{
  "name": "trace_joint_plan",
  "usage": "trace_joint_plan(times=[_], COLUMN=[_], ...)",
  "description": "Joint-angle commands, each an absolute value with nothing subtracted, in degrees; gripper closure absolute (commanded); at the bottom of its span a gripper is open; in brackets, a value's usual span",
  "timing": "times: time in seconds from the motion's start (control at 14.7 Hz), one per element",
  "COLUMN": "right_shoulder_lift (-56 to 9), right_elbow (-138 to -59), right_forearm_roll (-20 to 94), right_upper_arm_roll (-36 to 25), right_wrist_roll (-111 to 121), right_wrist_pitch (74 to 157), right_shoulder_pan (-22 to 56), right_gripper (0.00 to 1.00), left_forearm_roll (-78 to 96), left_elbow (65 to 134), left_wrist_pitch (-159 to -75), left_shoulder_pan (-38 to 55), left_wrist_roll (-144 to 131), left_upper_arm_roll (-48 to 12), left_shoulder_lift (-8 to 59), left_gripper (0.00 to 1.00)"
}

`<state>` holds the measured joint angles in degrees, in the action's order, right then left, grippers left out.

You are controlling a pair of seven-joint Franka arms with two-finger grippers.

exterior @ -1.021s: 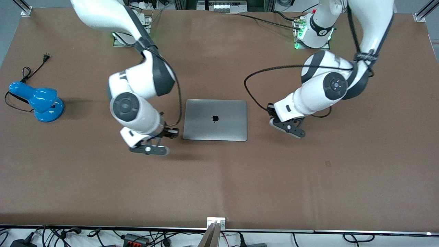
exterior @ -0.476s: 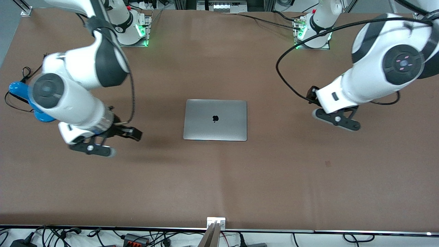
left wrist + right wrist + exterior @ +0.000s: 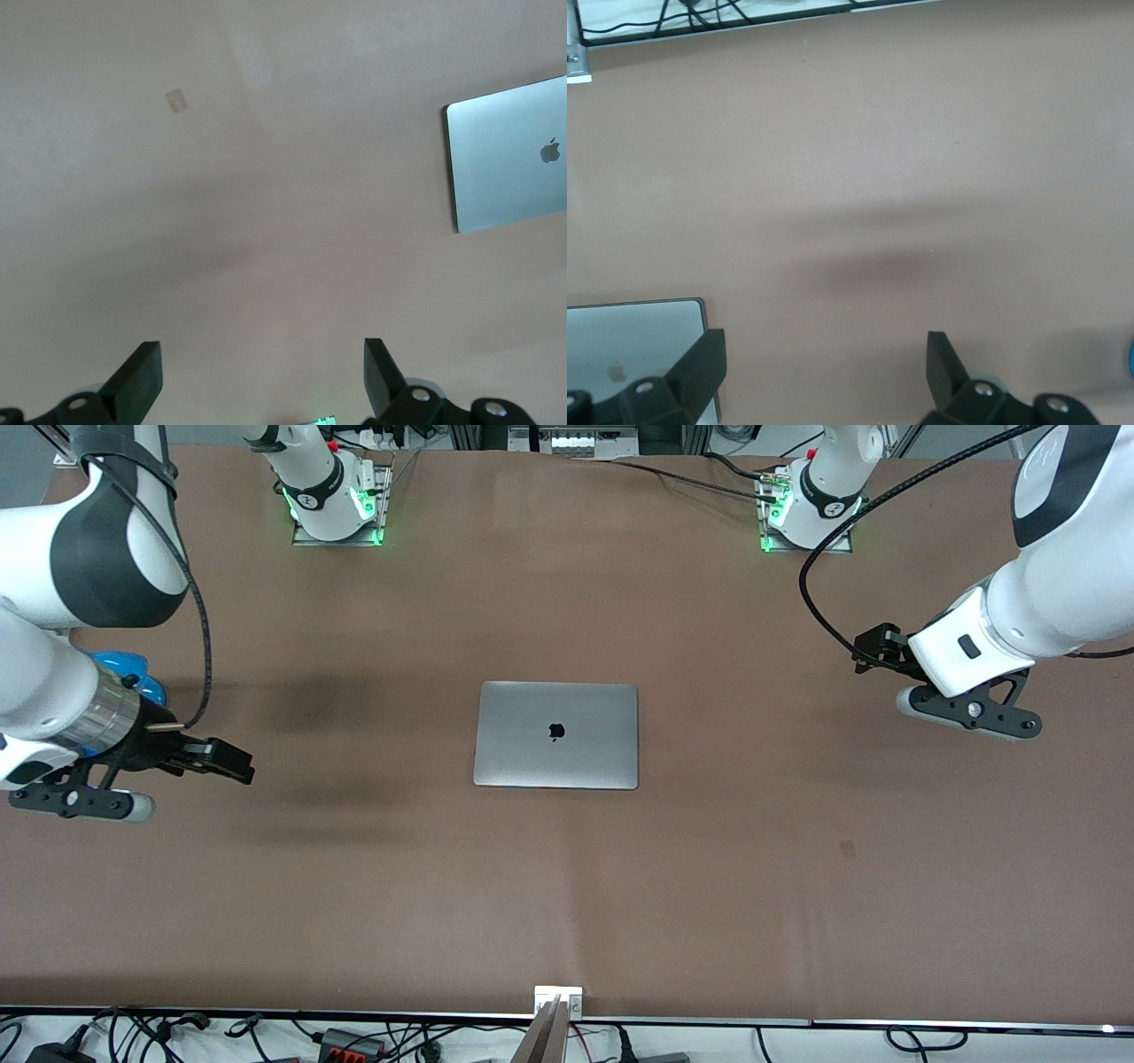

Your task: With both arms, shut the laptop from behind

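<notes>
The left pincer [image 3: 257,381] is hanging with its fingers spread wide and nothing between them, over bare surface [image 3: 797,886] toward the left arm's end, and I'm seeing the right pincer [image 3: 819,376] doing the same at the right arm's end, gaping and empty, high over bare surface beside a blue lamp [image 3: 133,673]. The laptop [image 3: 556,734] is lying shut and flat mid-surface, lid logo up, well apart from both pincers.
</notes>
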<state>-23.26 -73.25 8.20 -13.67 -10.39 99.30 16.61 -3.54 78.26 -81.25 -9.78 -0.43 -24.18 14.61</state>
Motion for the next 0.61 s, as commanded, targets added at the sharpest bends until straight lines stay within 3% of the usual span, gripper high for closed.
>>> trace_joint_plan(times=[0.0, 0.14, 0.27, 0.41, 0.54], right_shoulder_lift=[-19.7, -17.2, -16.0, -15.9, -15.9], right_elbow=[-72.4, -73.5, -73.8, -73.8, -74.2], right_forearm_roll=[8.5, 5.8, 1.8, 1.4, 1.3], right_upper_arm_roll=[-12.1, -5.7, 0.9, 0.8, 0.4], right_wrist_roll=[-9.5, -8.2, -4.3, -0.7, 2.1], right_wrist_pitch=[96.3, 96.2, 96.2, 95.7, 92.8], right_shoulder_pan=[12.4, 5.1, -1.6, -2.4, -3.2], right_gripper=[0.00, 0.00, 0.00, 0.00, 0.00], left_forearm_roll=[-3.7, -1.8, -0.2, 2.6, 3.2], left_elbow=[79.4, 80.7, 89.0, 94.5, 95.4], left_wrist_pitch=[-83.2, -87.0, -96.4, -99.0, -99.8], left_shoulder_pan=[-9.8, -8.7, -2.7, -0.6, 0.8], left_wrist_roll=[0.0, -0.1, 0.1, -0.1, -0.2], left_upper_arm_roll=[-22.2, -17.3, -8.3, -5.4, -5.0], left_shoulder_lift=[13.2, 12.3, 6.8, 2.3, 0.7], left_gripper=[0.00, 0.00, 0.00, 0.00, 0.00])
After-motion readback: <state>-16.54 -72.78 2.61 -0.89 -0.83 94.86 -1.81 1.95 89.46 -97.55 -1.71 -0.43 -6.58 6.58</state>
